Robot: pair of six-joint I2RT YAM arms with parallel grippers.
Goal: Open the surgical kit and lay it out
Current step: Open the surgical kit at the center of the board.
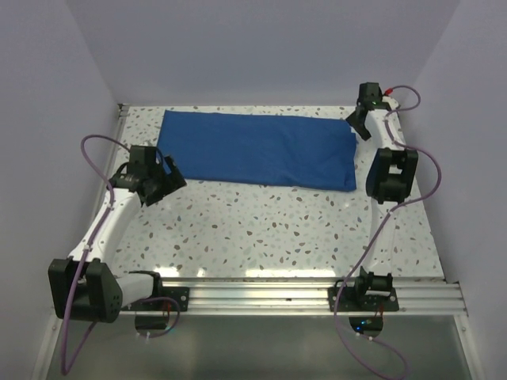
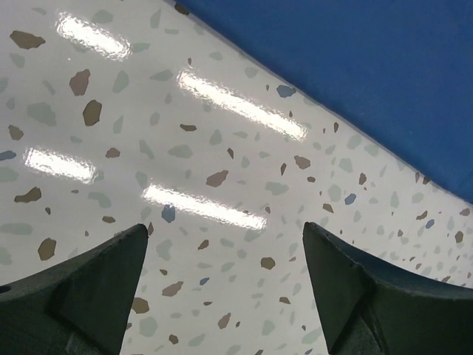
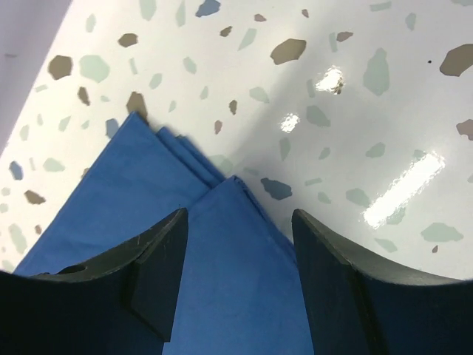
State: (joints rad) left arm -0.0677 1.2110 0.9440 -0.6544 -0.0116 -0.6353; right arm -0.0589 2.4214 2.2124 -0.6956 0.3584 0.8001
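The surgical kit shows as a royal-blue cloth [image 1: 261, 150] lying folded flat across the back of the speckled table [image 1: 261, 229]. My left gripper [image 1: 170, 184] hovers just off the cloth's front left corner. In the left wrist view this gripper [image 2: 225, 225] is open over bare tabletop, with the cloth's edge [image 2: 369, 66] ahead at upper right. My right gripper [image 1: 358, 123] is at the cloth's back right corner. The right wrist view has it [image 3: 239, 214] open, fingers straddling the layered corner of the cloth [image 3: 111, 200], which lies flat beneath them.
Pale walls close in the table at the back and on both sides. A metal rail [image 1: 293, 293] with the arm bases runs along the near edge. The right arm's elbow [image 1: 392, 174] stands just right of the cloth's right edge.
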